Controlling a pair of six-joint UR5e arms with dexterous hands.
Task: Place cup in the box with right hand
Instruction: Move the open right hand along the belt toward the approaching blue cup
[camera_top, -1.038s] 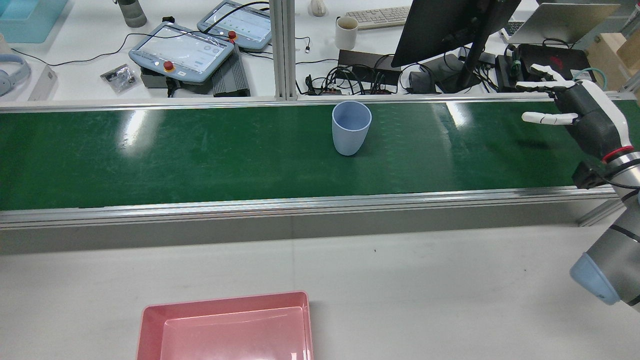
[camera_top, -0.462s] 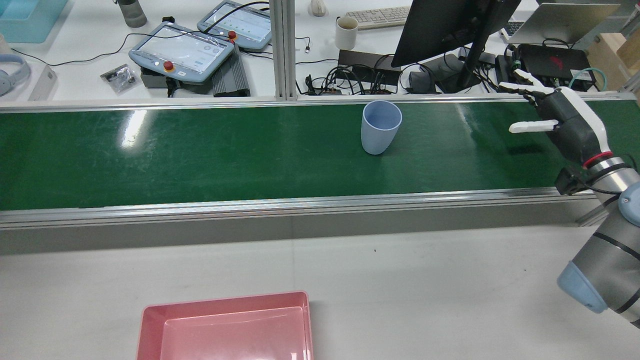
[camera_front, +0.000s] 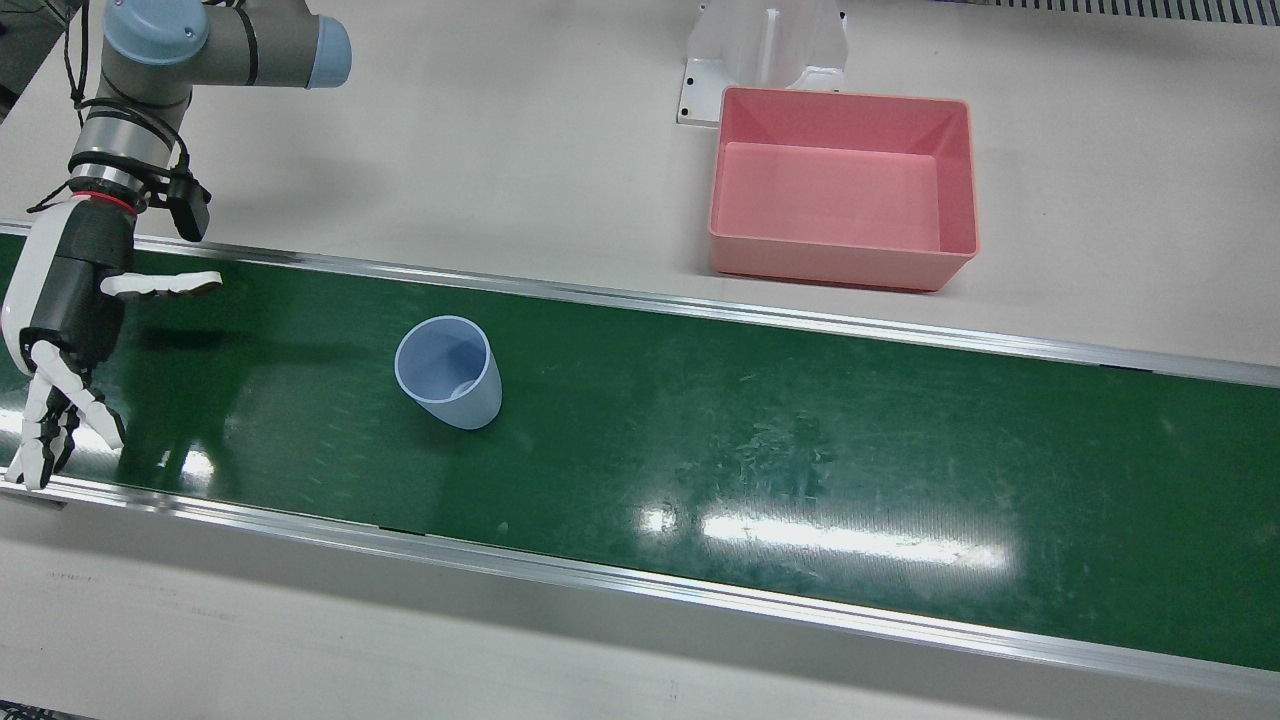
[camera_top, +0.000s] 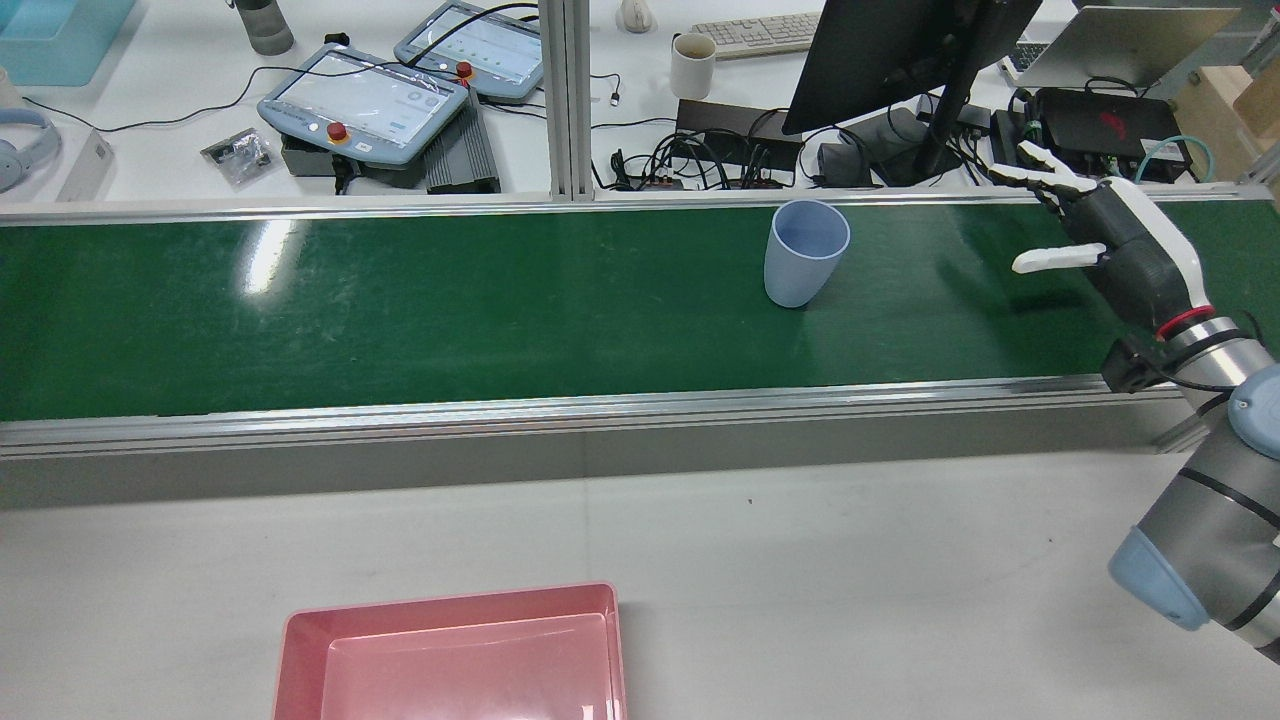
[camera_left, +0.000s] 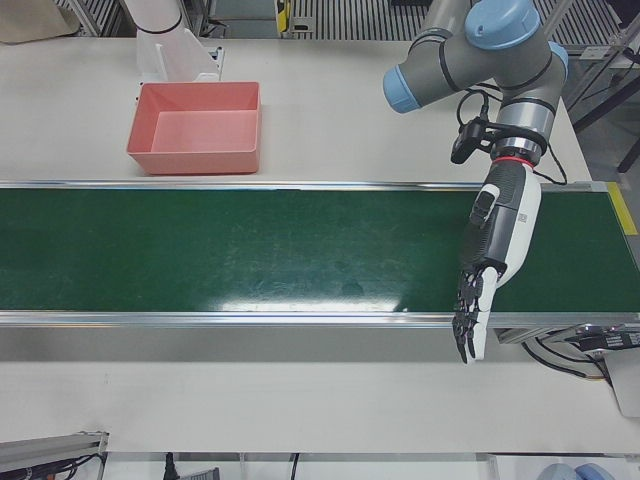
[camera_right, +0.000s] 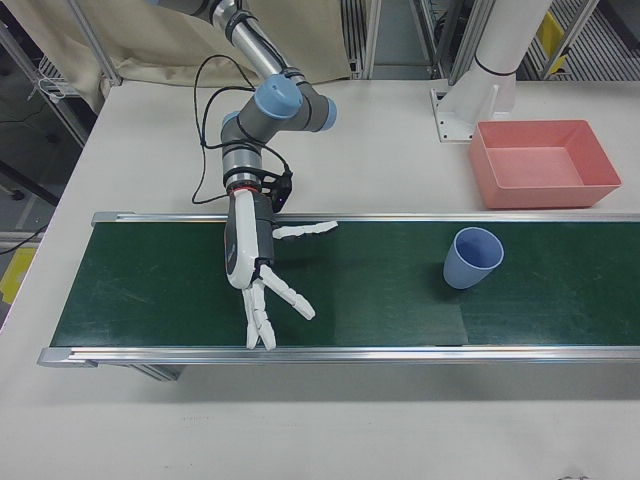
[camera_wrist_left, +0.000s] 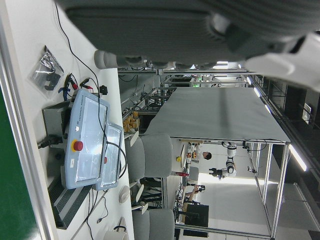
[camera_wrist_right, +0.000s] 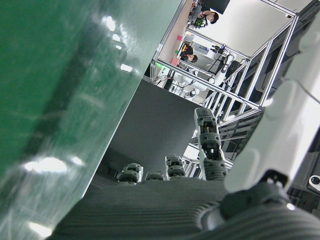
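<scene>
Rear view, left to right: the pink box (camera_top: 455, 655) sits on the white bench (camera_top: 850, 560) at 7 o'clock; the pale blue cup (camera_top: 806, 252) stands upright, mouth up, on the green belt (camera_top: 400, 300) at about 1 o'clock; your right hand (camera_top: 1100, 235) hovers over the belt's end at 3 o'clock, fingers spread, holding nothing. Cup and hand are well apart.

The step in hand is judged to be the reach. Keep your thumb (camera_top: 1055, 260) opposed to the other fingers, so the gap faces the cup's wall. Bring the hand in level with the cup's middle. The cup tapers toward its base, so close around the upper half, gently: a light plastic cup is likely to tip if one finger arrives first. Do not lift before both sides touch.

Front view: the cup (camera_front: 447, 372) is seen from above and looks empty, which the rear view only partly shows. The box (camera_front: 842, 190) lies at 1 o'clock, beyond the belt's rail.

Left-front view: your left hand (camera_left: 492, 262) hangs over the belt's end at 4 o'clock with fingers extended and nothing in them; neither the rear view nor the front view includes it. This view misses the cup.

Right-front view: the right hand (camera_right: 262, 265), the cup (camera_right: 472, 257) and the box (camera_right: 545, 163) appear together.
</scene>
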